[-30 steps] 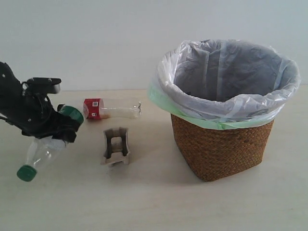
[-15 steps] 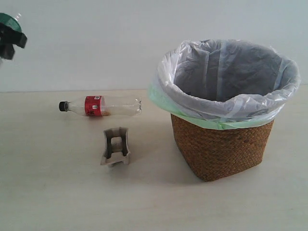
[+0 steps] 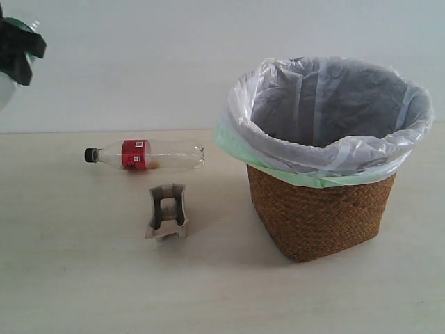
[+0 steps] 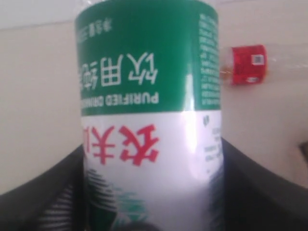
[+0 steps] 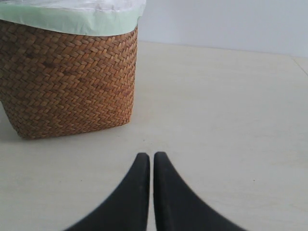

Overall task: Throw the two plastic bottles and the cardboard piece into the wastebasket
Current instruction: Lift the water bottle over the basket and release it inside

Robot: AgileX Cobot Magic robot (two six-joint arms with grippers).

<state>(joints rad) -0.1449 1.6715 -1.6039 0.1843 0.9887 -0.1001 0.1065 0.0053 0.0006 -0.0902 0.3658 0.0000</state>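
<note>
My left gripper (image 3: 19, 50) is high at the far left edge of the exterior view, shut on the larger bottle with the green-white label (image 4: 149, 120), which fills the left wrist view between the black fingers (image 4: 260, 187). The slimmer bottle with black cap and red label (image 3: 144, 154) lies on its side on the table. In front of it stands the grey-beige cardboard piece (image 3: 167, 211). The wicker wastebasket (image 3: 320, 212) with its white-green bag sits at the right. My right gripper (image 5: 151, 156) is shut and empty, low over the table beside the wastebasket (image 5: 67, 82).
The table (image 3: 83, 278) is a plain beige surface against a pale wall (image 3: 139, 62). The bag's folded rim (image 3: 327, 163) flares wider than the basket itself.
The left gripper lifted the green-label bottle from the table at the left up to the top-left corner, uncovering the red-label bottle's cap. In the last half second it shifted only slightly.
</note>
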